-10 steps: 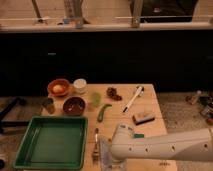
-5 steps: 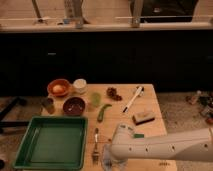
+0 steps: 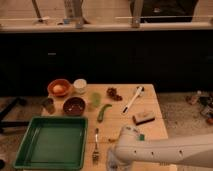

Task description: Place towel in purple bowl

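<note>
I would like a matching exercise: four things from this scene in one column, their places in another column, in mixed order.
1 purple bowl
2 green tray
3 white cup
4 end effector

a right of the orange bowl
b front table edge, right of the fork
c front left of the table
d just behind the tray

Pairs: 1-d, 2-c, 3-a, 4-b

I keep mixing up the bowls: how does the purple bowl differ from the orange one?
The purple bowl is dark maroon; the orange bowl is bright. The purple bowl sits nearer the green tray; the orange bowl sits farther back, beside the white cup. Both are round, upright, similar in width. The gripper, shut, is low beside the fork.
</note>
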Tool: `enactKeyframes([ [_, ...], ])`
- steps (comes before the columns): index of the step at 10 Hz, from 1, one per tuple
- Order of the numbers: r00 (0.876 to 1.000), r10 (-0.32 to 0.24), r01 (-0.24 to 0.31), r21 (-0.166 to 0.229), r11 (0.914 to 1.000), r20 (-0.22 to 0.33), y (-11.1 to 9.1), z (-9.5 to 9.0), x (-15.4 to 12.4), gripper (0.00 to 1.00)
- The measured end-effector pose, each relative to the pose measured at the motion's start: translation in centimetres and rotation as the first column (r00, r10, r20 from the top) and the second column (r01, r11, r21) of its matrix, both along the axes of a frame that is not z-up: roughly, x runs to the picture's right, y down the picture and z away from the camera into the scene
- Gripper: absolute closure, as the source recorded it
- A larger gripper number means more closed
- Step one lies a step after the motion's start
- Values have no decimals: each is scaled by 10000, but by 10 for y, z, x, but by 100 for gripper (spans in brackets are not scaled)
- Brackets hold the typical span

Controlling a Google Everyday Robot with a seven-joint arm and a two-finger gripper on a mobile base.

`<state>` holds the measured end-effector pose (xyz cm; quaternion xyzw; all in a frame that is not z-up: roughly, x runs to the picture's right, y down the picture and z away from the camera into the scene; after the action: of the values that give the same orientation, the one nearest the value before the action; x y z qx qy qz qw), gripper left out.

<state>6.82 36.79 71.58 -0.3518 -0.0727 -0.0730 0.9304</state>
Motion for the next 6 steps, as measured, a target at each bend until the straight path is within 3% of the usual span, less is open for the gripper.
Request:
enactKeyframes([
  [6,9990,43,-64,450,9990,450,-34,-41,-13,100],
])
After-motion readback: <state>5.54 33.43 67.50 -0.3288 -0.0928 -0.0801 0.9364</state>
